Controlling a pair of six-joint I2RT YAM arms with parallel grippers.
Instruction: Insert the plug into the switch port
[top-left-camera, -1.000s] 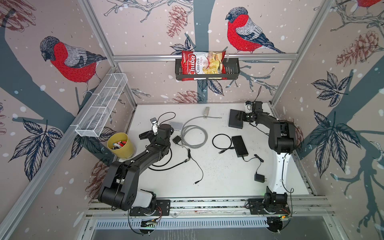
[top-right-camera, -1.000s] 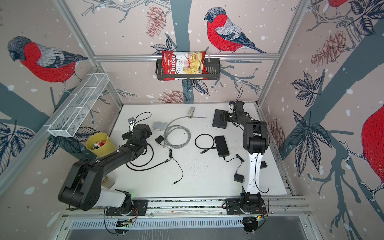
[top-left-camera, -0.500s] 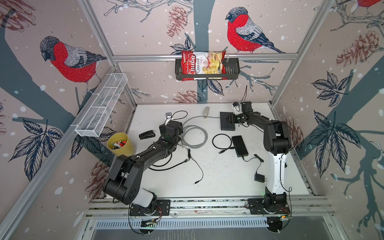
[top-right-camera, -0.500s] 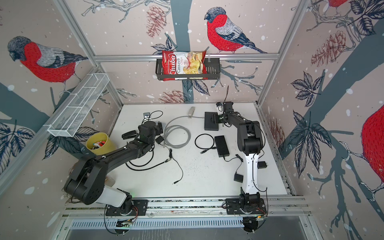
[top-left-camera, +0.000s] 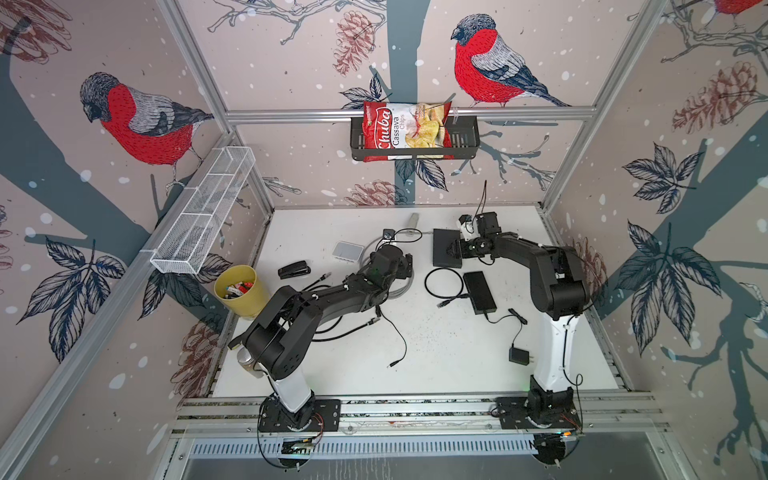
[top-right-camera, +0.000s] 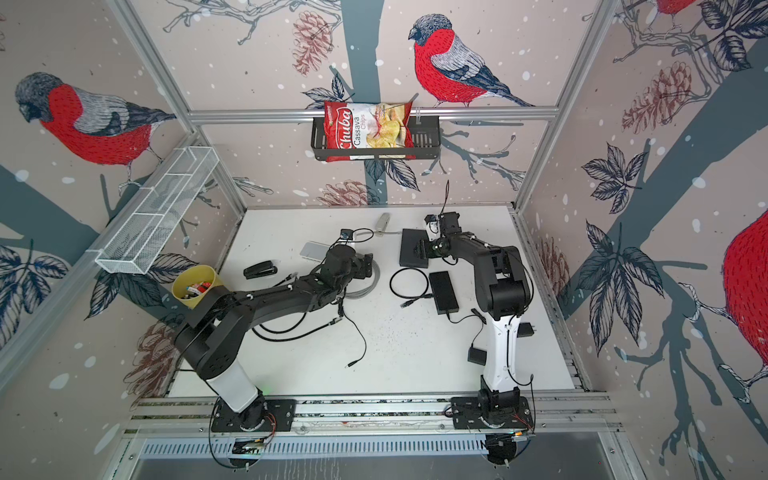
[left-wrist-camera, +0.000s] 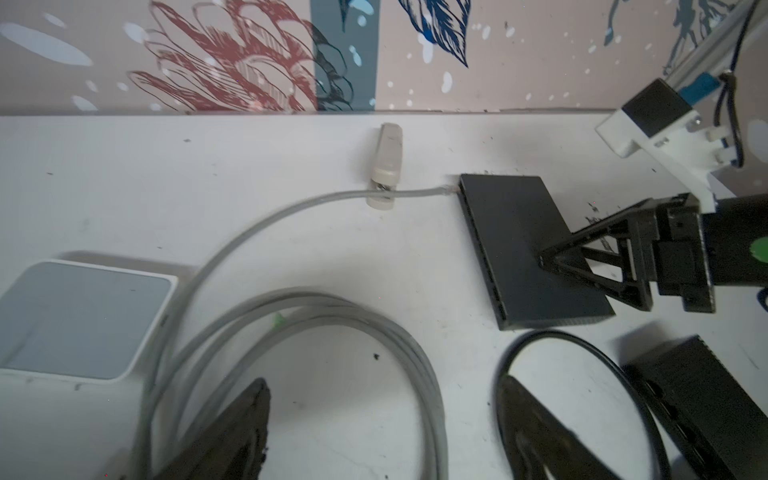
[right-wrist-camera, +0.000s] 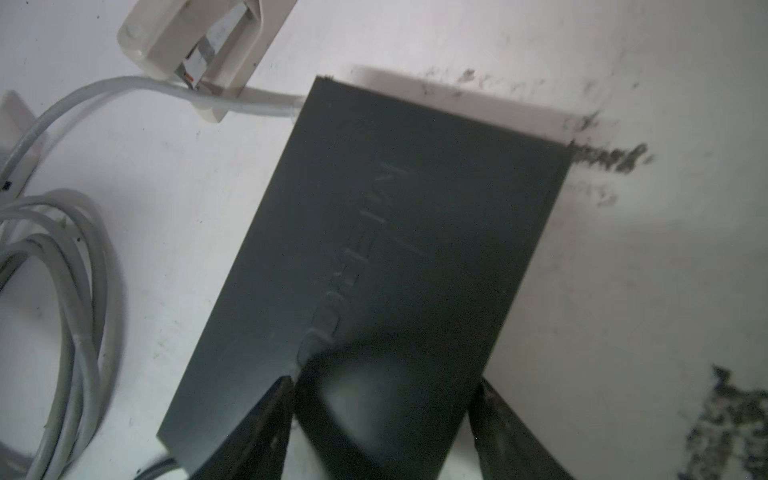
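Observation:
The black switch (top-left-camera: 442, 239) (top-right-camera: 409, 245) lies flat at the back middle of the table. My right gripper (top-left-camera: 454, 250) (right-wrist-camera: 384, 380) is open above its top (right-wrist-camera: 395, 208). One fingertip (right-wrist-camera: 286, 380) is over the lid and the other sits at its side edge. The grey cable's plug (left-wrist-camera: 449, 189) (right-wrist-camera: 293, 102) lies against the switch's far corner; I cannot tell whether it sits in a port. My left gripper (top-left-camera: 405, 266) (left-wrist-camera: 382, 415) hangs open and empty over the grey cable coil (left-wrist-camera: 332, 316).
A beige clip (top-left-camera: 413, 220) straddles the cable near the plug. A white box (top-left-camera: 348, 251), a stapler (top-left-camera: 294, 270) and a yellow cup (top-left-camera: 241, 286) are to the left. A black cable loop (top-left-camera: 444, 282), a second black box (top-left-camera: 480, 293) and an adapter (top-left-camera: 519, 356) lie to the right.
My left arm swung right, away from the stapler, to above the grey coil. My right gripper moved left with the switch, bringing it up to the cable end.

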